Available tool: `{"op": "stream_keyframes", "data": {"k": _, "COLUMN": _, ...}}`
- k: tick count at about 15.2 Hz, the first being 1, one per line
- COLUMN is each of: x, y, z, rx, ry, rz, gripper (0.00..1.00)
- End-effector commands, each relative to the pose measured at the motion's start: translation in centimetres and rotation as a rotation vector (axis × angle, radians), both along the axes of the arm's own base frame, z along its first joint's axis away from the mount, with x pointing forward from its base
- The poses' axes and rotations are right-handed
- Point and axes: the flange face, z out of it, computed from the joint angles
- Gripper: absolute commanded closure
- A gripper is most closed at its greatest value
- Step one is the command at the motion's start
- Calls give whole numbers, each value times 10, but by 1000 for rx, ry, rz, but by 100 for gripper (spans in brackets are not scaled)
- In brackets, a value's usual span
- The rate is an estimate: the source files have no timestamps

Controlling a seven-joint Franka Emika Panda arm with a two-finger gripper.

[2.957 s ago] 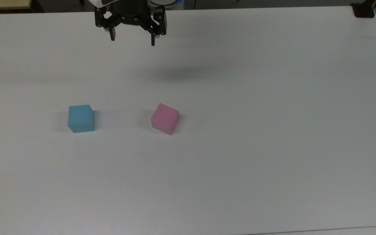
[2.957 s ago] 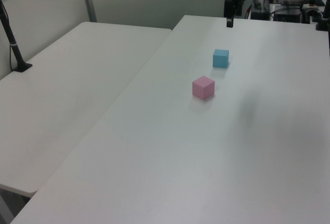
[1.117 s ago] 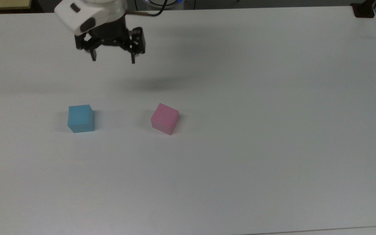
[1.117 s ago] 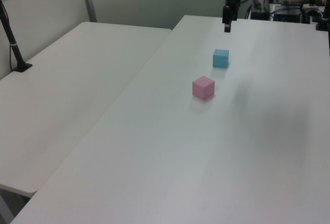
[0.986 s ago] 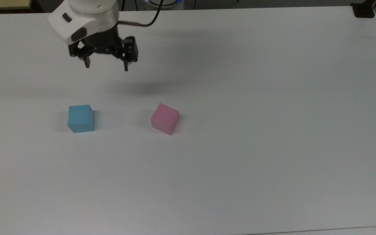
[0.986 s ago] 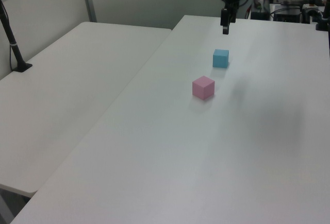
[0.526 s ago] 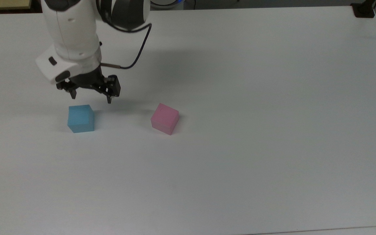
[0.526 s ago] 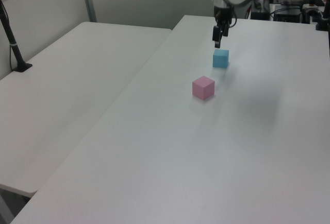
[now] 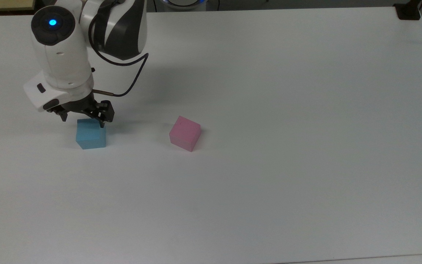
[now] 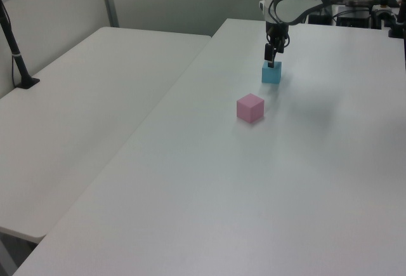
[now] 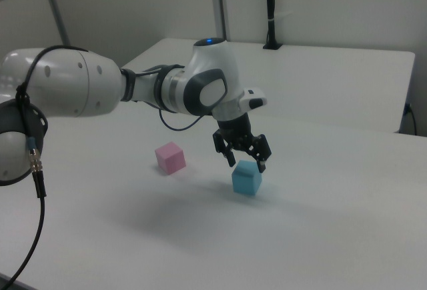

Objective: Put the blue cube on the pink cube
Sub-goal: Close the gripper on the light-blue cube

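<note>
The gripper (image 9: 82,122), fingers spread wide, hangs just above the blue cube (image 9: 91,134), which sits on the table (image 9: 269,110) at 9 o'clock from the pink cube (image 9: 184,133) (top view). An off-centre descent could shove the block aside.

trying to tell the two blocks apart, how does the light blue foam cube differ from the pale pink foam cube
The light blue foam cube sits under the open gripper; the pale pink foam cube stands apart with nothing over it. In the top view the blue one lies nearly square to the picture's edges, the pink one is turned corner-forward. The pink top carries a tiny dark speck; the blue looks plain. Both rest on the white table and look alike in size.
</note>
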Motion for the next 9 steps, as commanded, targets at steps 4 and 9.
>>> {"op": "stream_keyframes", "data": {"k": 4, "x": 13, "y": 11, "z": -33, "rx": -16, "ry": -12, "rz": 43, "gripper": 0}}
{"op": "stream_keyframes", "data": {"k": 9, "x": 14, "y": 15, "z": -28, "rx": -12, "ry": -13, "rz": 53, "gripper": 67}}
